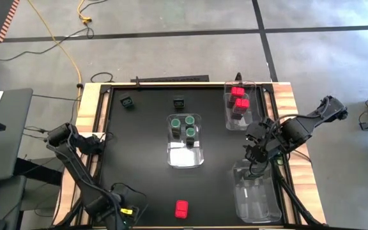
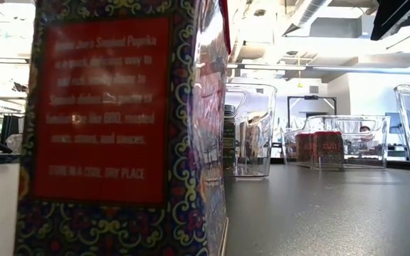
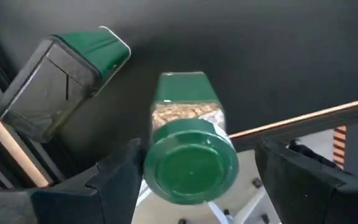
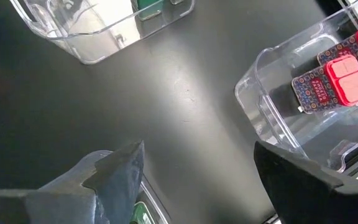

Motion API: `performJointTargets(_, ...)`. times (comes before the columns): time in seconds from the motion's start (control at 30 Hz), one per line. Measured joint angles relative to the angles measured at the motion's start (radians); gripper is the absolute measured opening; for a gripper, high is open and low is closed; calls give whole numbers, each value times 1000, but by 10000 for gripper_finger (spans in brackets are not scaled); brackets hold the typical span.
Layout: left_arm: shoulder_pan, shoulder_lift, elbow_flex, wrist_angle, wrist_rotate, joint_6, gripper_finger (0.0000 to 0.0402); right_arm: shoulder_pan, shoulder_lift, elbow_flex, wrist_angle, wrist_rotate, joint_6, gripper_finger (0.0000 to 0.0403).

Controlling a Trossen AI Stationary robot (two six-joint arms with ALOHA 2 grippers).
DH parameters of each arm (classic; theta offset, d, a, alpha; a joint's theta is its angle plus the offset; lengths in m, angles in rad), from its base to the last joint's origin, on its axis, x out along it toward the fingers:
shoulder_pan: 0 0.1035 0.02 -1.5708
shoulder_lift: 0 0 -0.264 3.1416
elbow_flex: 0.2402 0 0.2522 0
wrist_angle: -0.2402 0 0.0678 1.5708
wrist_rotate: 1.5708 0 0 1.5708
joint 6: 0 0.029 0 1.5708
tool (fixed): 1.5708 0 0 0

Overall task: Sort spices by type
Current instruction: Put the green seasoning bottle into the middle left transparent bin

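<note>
Spices sit scattered across the dark worktop: three green-topped jars stand in the middle clear bin, red boxes fill the far right bin, one red box lies alone at the near edge, and two dark containers rest near the far edge. The left gripper, at the near-left corner, has its fingers around a green-lidded jar. The right gripper hovers over the near right bin, fingers wide and empty.
</note>
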Motion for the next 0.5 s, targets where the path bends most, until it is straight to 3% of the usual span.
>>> performJointTargets(0.27,0,0,-82,133,16,1,284,0,0,0,0,0,-5,329)
performJointTargets(0.5,7,0,-93,138,60,-1,197,0,0,0,0,0,-9,329)
